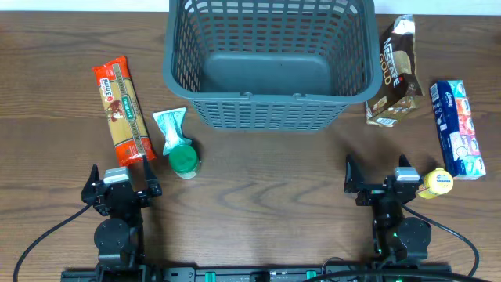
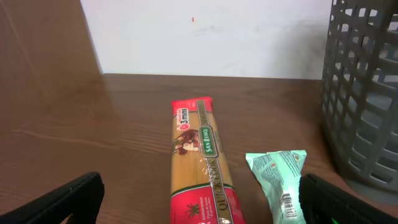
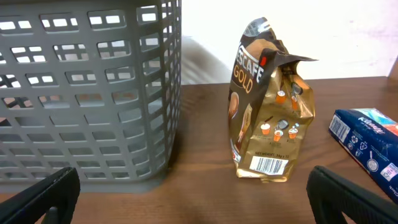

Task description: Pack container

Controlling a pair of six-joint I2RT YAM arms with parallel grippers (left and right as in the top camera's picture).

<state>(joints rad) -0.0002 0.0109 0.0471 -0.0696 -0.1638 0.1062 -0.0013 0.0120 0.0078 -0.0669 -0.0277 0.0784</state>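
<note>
The grey slatted container [image 1: 266, 110] stands at the back middle of the table, nothing in it; it also shows in the left wrist view [image 2: 364, 93] and the right wrist view [image 3: 87, 93]. A red-and-yellow spaghetti pack [image 1: 121, 110] [image 2: 200, 165] and a green packet [image 1: 177, 141] [image 2: 280, 180] lie left of it. A gold coffee bag [image 1: 395, 74] [image 3: 267, 112], a blue tissue pack [image 1: 458, 129] [image 3: 370, 146] and a yellow-capped item [image 1: 437, 183] lie to the right. My left gripper [image 1: 121, 184] [image 2: 199, 202] is open and empty, just before the spaghetti. My right gripper [image 1: 380, 180] [image 3: 193, 199] is open and empty.
Brown wooden table [image 1: 258, 188]. A white wall stands behind the table in both wrist views. Black cables curve from both grippers towards the front edge.
</note>
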